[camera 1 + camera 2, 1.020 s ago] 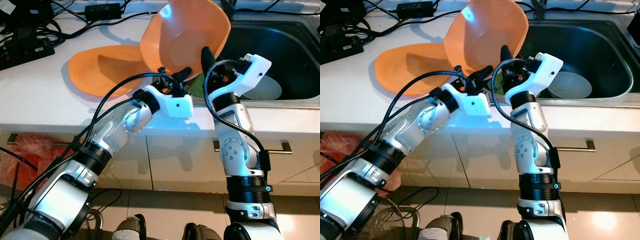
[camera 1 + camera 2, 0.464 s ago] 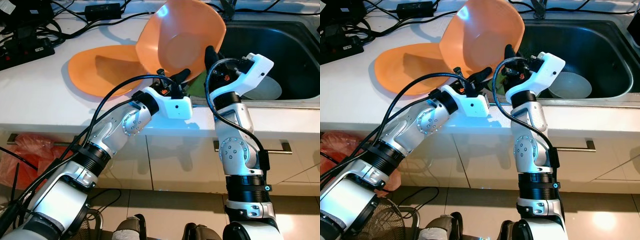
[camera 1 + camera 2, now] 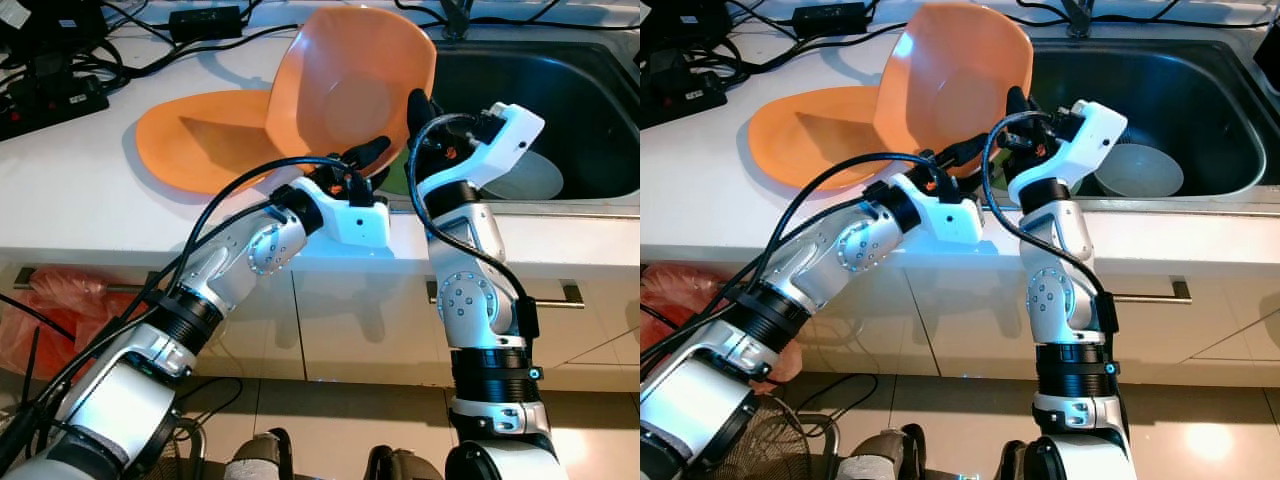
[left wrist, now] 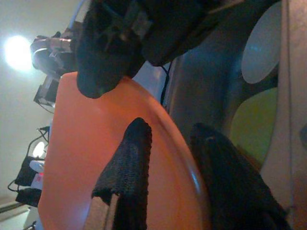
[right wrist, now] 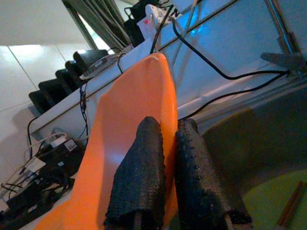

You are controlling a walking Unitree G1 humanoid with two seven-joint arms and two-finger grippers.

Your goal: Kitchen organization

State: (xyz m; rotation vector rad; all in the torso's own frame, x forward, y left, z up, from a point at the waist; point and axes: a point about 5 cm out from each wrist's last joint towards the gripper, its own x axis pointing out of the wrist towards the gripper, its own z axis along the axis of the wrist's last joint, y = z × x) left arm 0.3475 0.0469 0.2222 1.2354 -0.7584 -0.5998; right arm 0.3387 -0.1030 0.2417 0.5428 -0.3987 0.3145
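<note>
Both arms are up at the near edge of the white tabletop (image 3: 70,190), right where it meets the sink (image 3: 590,90). The big orange bowl (image 3: 345,85) is tipped up on its edge, standing almost upright, its hollow side facing near, at the sink's left rim. A second orange dish (image 3: 195,140) lies flat on the tabletop just left of it, and the upright bowl overlaps its right end.

The left gripper (image 3: 365,160) is open around the bowl's lower rim; in the left wrist view the rim runs between the two fingers (image 4: 127,177), one on each face. The right gripper (image 3: 418,115) is pinched on the bowl's right-hand rim, from the sink side. In the right wrist view its fingers (image 5: 141,172) sit close together with the orange edge (image 5: 144,105) coming up between them.

Down in the sink there's a pale bowl (image 3: 535,175) on the bottom, right of the right arm, and something yellow-green (image 4: 252,124) near the left wall. A stick-like thing lies on the green item (image 5: 290,206) but I can't tell what it is.

Far left on the tabletop there's a tangle of black cables and a power strip (image 3: 55,100). Below the tabletop are white cabinet doors with a bar handle (image 3: 570,293), and a red bag (image 3: 40,320) sits low on the left.
</note>
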